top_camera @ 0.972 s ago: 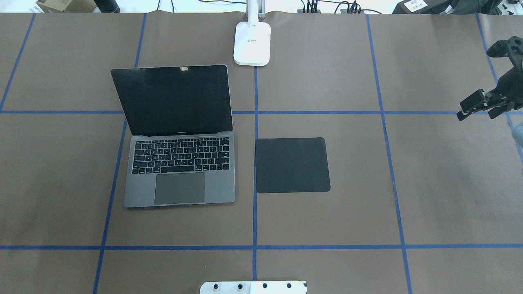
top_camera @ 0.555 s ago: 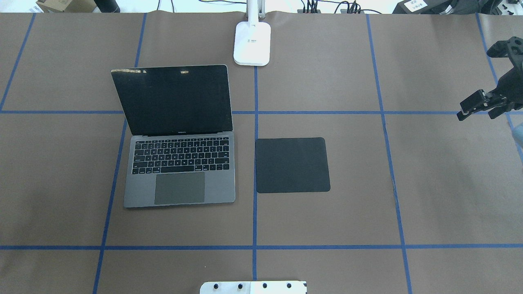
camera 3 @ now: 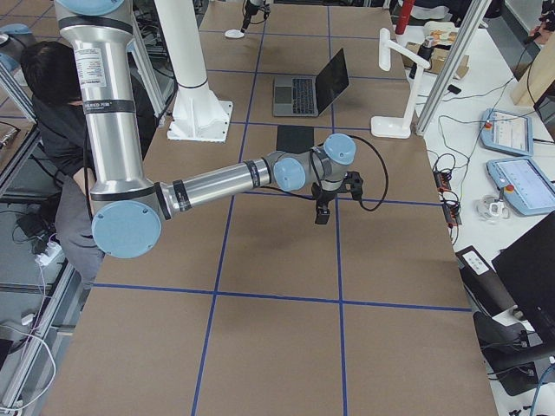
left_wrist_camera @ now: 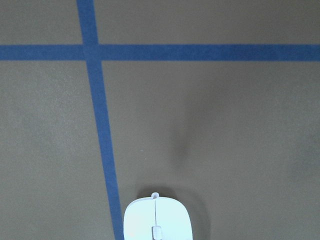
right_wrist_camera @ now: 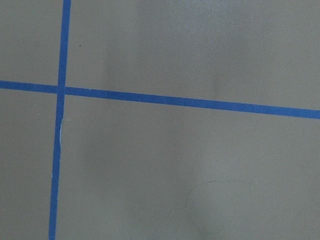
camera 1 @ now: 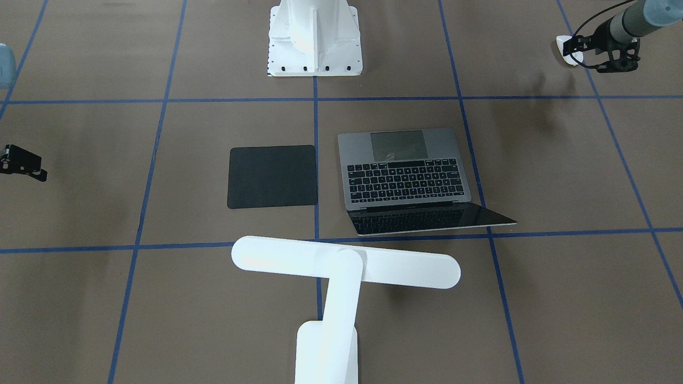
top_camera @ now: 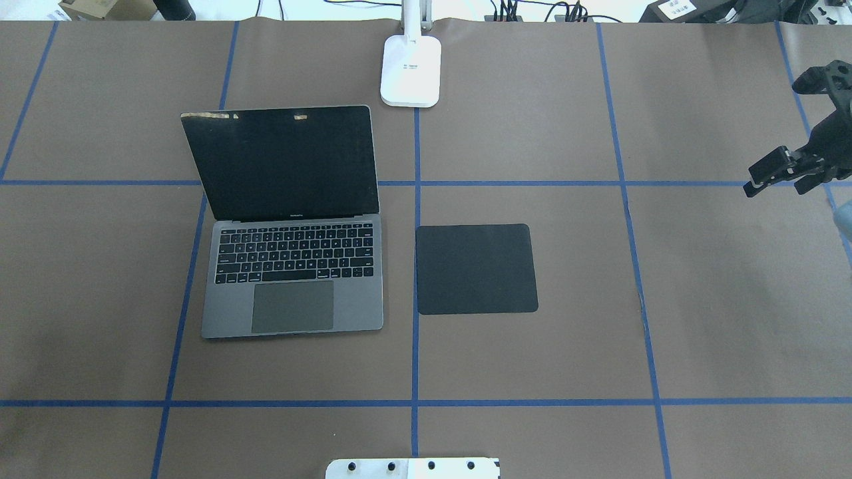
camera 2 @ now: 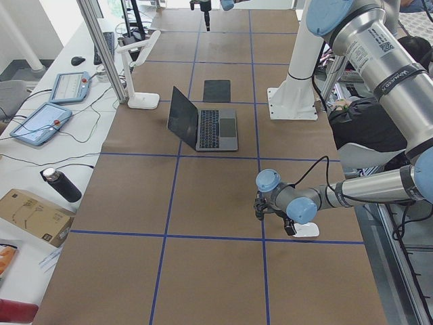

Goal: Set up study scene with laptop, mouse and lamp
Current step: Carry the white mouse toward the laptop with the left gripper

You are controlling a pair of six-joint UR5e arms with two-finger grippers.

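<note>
we find the mouse (left_wrist_camera: 156,220) at the worktop's (top_camera: 532,366) left end, just beside the left claw (camera 1: 584,50), the nearer one, the mouse's long axis running straight away from the wrist camera; that claw is spread.

The left wrist view's bottom edge cuts off your mouse (left_wrist_camera: 157,220); the left gripper (camera 1: 579,50) shows its jaws open.
</note>
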